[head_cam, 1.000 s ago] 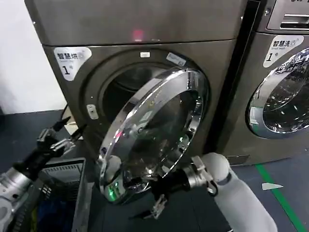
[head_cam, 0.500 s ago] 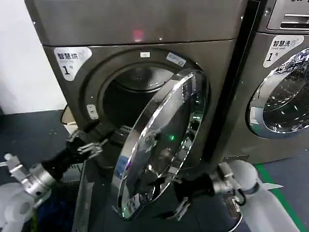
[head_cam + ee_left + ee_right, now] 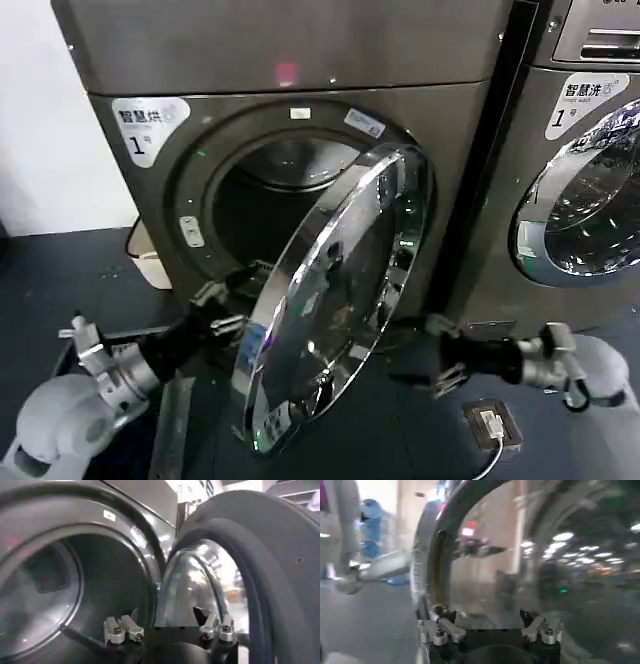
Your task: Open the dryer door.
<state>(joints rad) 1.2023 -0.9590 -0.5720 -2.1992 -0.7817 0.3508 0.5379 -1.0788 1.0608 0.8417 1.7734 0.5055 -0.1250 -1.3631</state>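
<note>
Dryer door (image 3: 335,300) half open; left tool (image 3: 222,308) spread behind it; right tool (image 3: 432,368) spread, beside.

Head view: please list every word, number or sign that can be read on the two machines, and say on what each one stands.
"智慧烘" with a large "1" below: white sticker at the upper left of the dryer front.
"智慧洗" with a large "1": white sticker on the neighbouring machine; its small line below is unreadable.
Small labels above the dryer door: too small to read.
</note>
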